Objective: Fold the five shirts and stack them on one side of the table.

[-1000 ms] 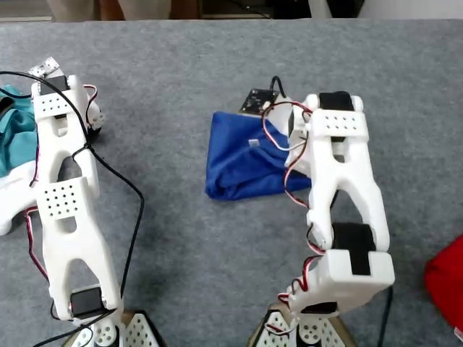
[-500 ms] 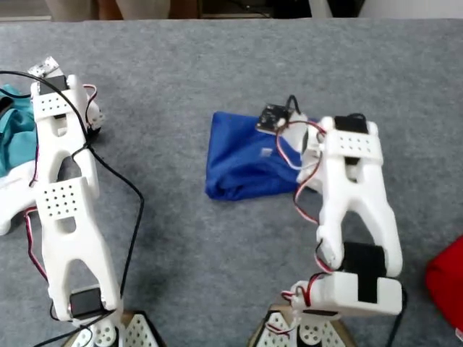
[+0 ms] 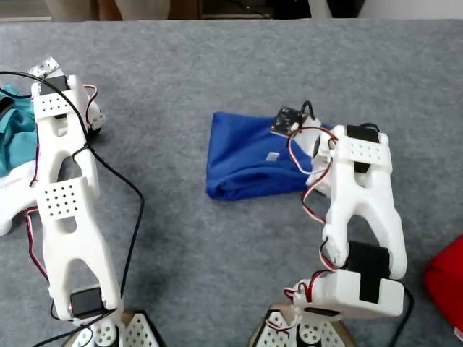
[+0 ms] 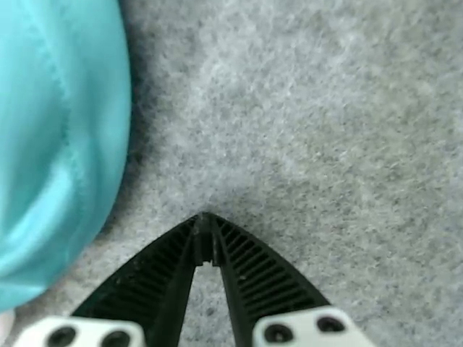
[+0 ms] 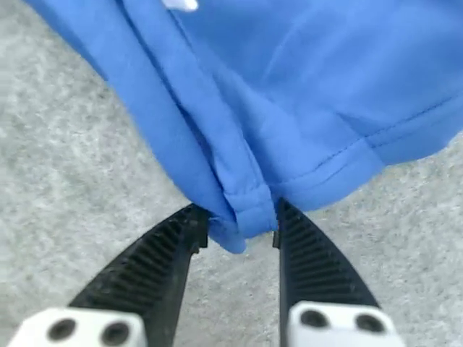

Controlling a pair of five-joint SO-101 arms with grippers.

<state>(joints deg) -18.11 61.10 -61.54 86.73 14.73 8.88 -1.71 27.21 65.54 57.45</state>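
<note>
Opening just above the right end of the blue shirt (image 3: 246,155), mid-frame, the right gripper (image 5: 239,215) has the cloth lying leftward (left gripper (image 4: 206,242) clenched empty, far left).

folded shirt (image 3: 246,159) centre | heap (image 3: 14,134) — left edge | lone shirt (image 3: 447,278) — right edge

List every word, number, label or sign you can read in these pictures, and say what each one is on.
No text in these pictures can be read.
The small white tag on the folded blue fabric shirt: too small to read.
</note>
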